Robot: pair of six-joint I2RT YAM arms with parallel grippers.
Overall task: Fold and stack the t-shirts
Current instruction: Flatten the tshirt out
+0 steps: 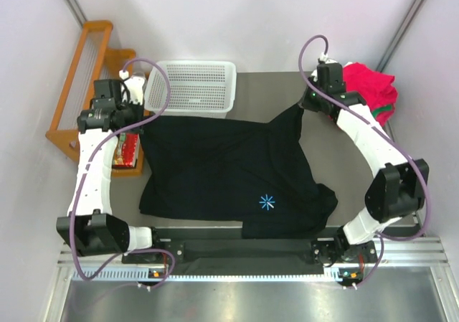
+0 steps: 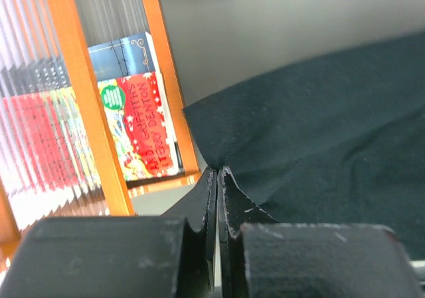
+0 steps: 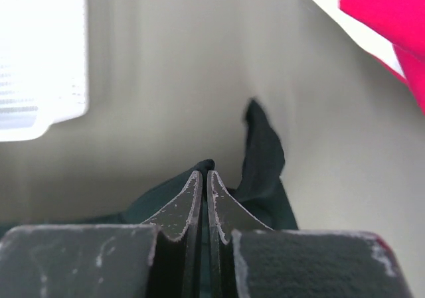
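The black t-shirt (image 1: 222,168) is spread across the table (image 1: 265,96), its far corners pinched by the closed left gripper (image 1: 138,125) and right gripper (image 1: 304,107), its body lying nearward of both.

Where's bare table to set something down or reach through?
Bare table shows between the white basket and the right gripper, plus a strip between the black t-shirt and the right arm. The t-shirt covers the centre; folded shirts crowd the far right corner.
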